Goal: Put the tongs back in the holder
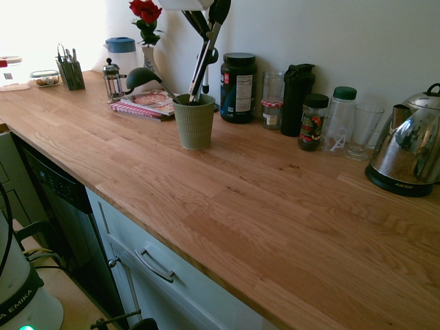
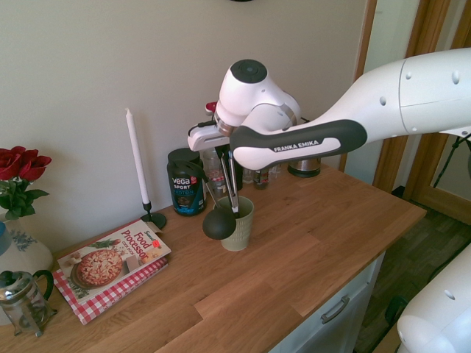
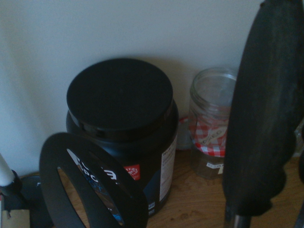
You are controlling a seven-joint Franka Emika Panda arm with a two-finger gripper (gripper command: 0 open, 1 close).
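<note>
The holder (image 1: 194, 124) is an olive-green ribbed cup standing on the wooden counter; it also shows in the second exterior view as the holder (image 2: 238, 224). A black ladle (image 1: 141, 75) and a dark utensil lean out of it. The tongs (image 1: 201, 65), slim silver arms, hang almost upright with their lower ends inside the cup's mouth, seen too as the tongs (image 2: 231, 184). My gripper (image 2: 227, 149) is right above the cup, shut on the tongs' upper part; it also shows as the gripper (image 1: 201, 17) at the picture's top edge. Dark utensil heads show in the wrist view.
Behind the cup, along the wall, stand a black protein tub (image 1: 238, 88), a glass jar (image 1: 272, 100), bottles and a kettle (image 1: 407, 148). A cookbook (image 2: 110, 265), a candle (image 2: 137, 163), a French press (image 1: 113, 80) and a rose vase (image 1: 147, 41) are nearby.
</note>
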